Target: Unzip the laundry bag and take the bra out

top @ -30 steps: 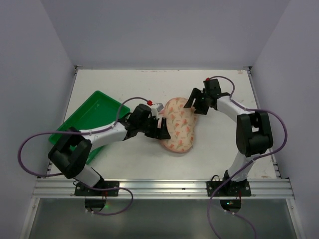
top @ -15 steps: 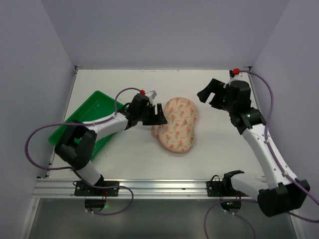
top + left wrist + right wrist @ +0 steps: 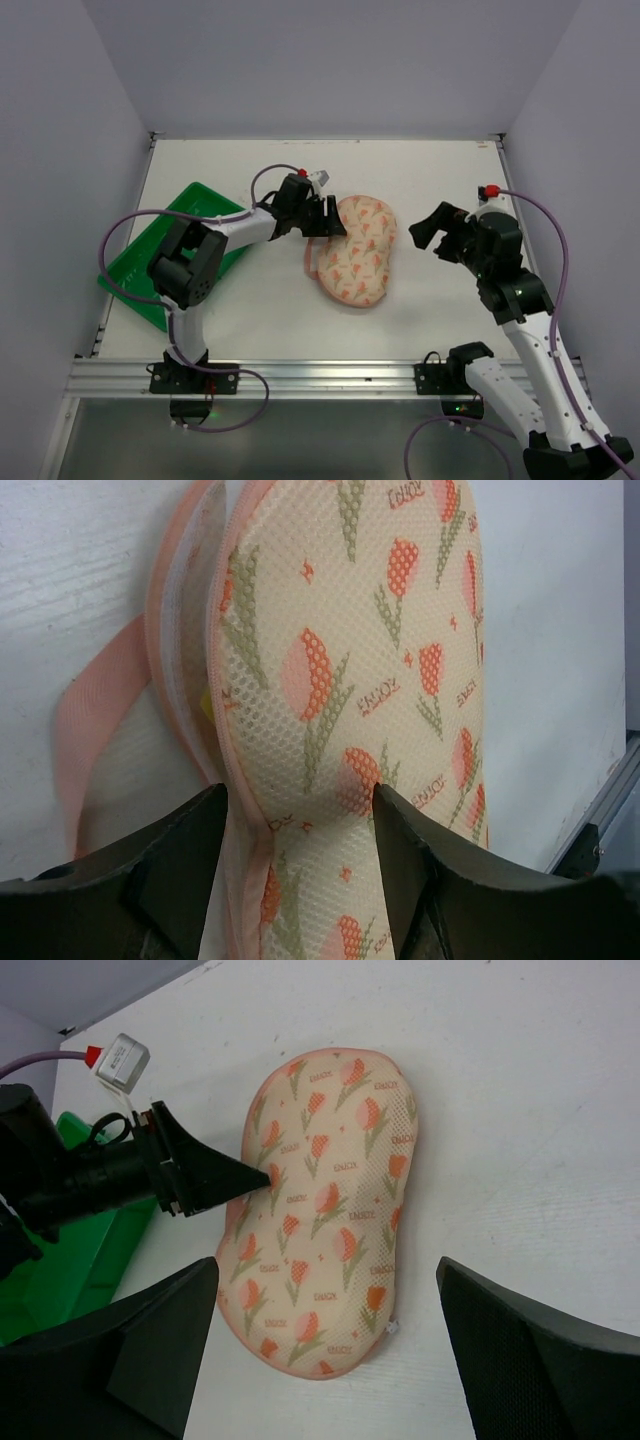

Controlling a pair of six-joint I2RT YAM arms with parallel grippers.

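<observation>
— Where's the laundry bag [image 3: 360, 250]?
— Flat in the middle of the table [image 3: 450, 170].
— Left arm?
— Stretched low from the near edge, left gripper [image 3: 325, 215] straddling the bag's left rim. Whether it pinches, I can't tell.
— Right?
— Right gripper [image 3: 438, 232] raised beyond the bag's right side, jaws spread, holding nothing.

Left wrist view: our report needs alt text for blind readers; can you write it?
Close-up of the laundry bag, cream mesh printed with red-pink tulips, lying on a white table, its pink strap at left. The dark fingers of the left gripper straddle its near end.
</observation>
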